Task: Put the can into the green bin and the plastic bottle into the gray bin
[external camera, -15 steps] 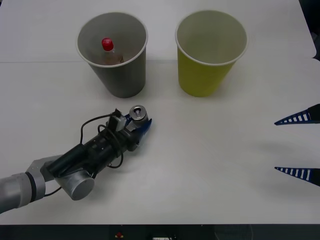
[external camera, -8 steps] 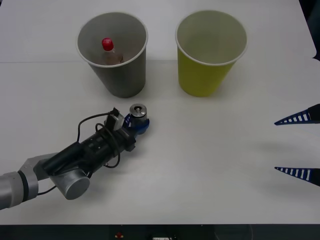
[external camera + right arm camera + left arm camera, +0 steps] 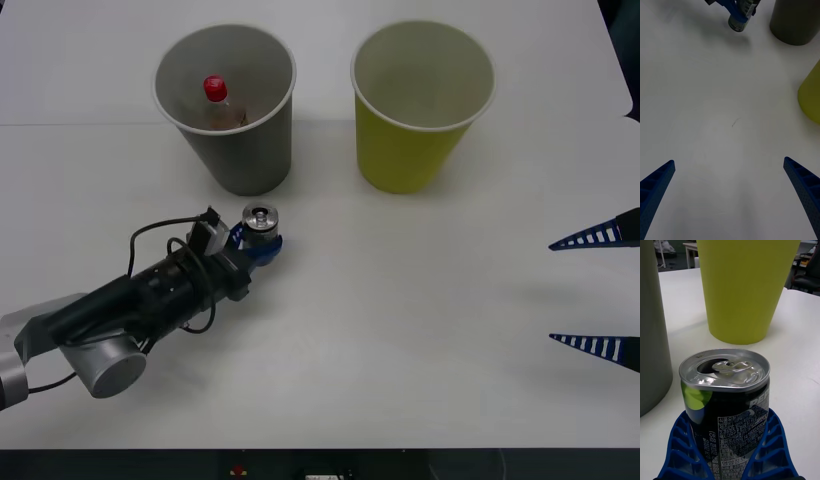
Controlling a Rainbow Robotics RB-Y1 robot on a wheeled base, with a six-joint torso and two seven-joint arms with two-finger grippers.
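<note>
Left gripper [image 3: 258,243], left of centre: blue fingers [image 3: 681,438] clamped around the upright can [image 3: 261,220]. Upper left: gray bin [image 3: 240,150], plastic bottle [image 3: 220,103] inside. Upper centre-right: green bin [image 3: 405,150], just beyond the can in the left wrist view. Far right edge: right gripper [image 3: 598,290], jaws spread wide, holding nothing.

a white table [image 3: 420,300] spreads under the left gripper [image 3: 262,240] and the right gripper [image 3: 552,292]. a faint seam [image 3: 60,124] crosses it, farther out than the left gripper. a small gray scuff [image 3: 735,122] marks the surface ahead of the right gripper, in line with its gap. far beyond the left gripper, off the table, stand a dark chair [image 3: 808,275] and a pale desk [image 3: 690,246].
</note>
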